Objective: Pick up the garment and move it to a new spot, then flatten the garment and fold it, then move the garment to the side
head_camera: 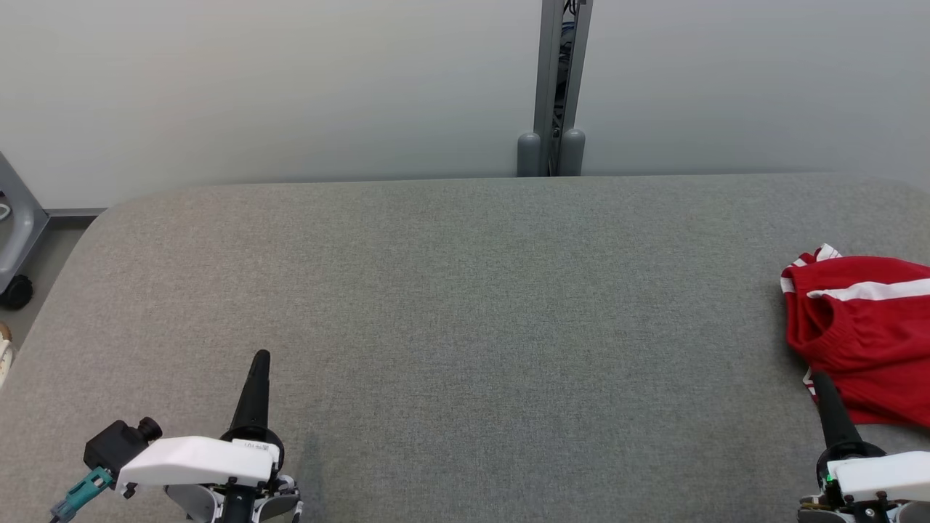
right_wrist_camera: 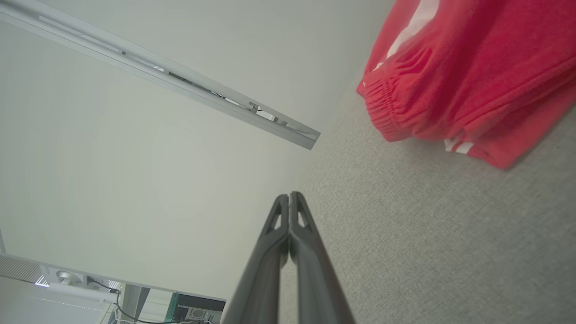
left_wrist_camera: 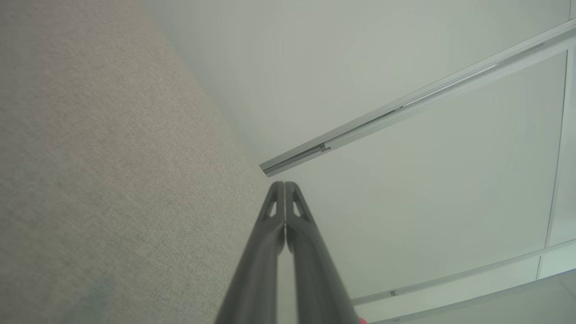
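The garment is red with white stripes and lies folded at the right edge of the grey fabric table. In the right wrist view the garment fills the upper right, with its gathered elastic band facing the fingers. My right gripper is shut and empty at the lower right, its tip just at the garment's near edge; its fingers meet at the tip. My left gripper is shut and empty at the lower left, far from the garment, its fingers pressed together.
A pale wall runs behind the table, with a grey metal post at the back middle. A grey wheeled frame stands on the floor past the table's left edge. Bare grey fabric stretches between the two grippers.
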You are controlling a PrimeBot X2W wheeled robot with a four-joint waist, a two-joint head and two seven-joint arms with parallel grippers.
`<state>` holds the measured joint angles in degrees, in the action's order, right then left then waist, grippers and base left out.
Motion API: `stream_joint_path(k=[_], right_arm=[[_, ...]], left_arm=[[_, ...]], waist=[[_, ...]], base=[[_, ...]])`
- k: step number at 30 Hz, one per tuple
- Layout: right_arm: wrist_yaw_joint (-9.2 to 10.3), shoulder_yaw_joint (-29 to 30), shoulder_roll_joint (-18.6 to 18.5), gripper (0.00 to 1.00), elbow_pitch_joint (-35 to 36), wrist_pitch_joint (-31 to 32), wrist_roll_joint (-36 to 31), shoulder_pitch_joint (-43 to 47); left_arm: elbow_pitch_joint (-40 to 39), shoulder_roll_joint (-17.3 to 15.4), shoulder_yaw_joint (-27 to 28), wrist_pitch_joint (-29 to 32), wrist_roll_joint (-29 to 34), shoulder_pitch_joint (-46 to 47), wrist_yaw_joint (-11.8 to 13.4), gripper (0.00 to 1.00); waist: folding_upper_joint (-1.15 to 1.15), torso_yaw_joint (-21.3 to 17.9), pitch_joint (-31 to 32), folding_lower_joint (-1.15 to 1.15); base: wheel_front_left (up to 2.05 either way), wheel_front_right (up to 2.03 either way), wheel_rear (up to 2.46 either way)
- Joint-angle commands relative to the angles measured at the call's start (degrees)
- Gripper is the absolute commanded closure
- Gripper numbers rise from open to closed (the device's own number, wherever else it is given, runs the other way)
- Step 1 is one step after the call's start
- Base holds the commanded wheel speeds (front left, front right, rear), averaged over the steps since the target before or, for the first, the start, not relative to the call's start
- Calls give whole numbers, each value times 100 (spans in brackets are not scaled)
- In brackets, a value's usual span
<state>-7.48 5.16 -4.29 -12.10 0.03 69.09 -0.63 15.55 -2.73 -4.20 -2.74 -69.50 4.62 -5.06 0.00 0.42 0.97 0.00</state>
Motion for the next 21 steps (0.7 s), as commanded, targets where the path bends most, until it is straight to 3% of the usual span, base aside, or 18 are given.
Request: stream_joint_path(k=[1,21], right_arm=[[-2,65,-54,100,64,62,174,-98],[-2,350,-41,100,78,366,1101,-171]], left_arm=[[-17,-32,42,38,-166,179,-49,100],[125,-32,118,266,-1068,395,-134,100]], waist=[[0,-1,-4,0],[0,-16,-46,0]], base=[[0,0,0],[0,0,0]])
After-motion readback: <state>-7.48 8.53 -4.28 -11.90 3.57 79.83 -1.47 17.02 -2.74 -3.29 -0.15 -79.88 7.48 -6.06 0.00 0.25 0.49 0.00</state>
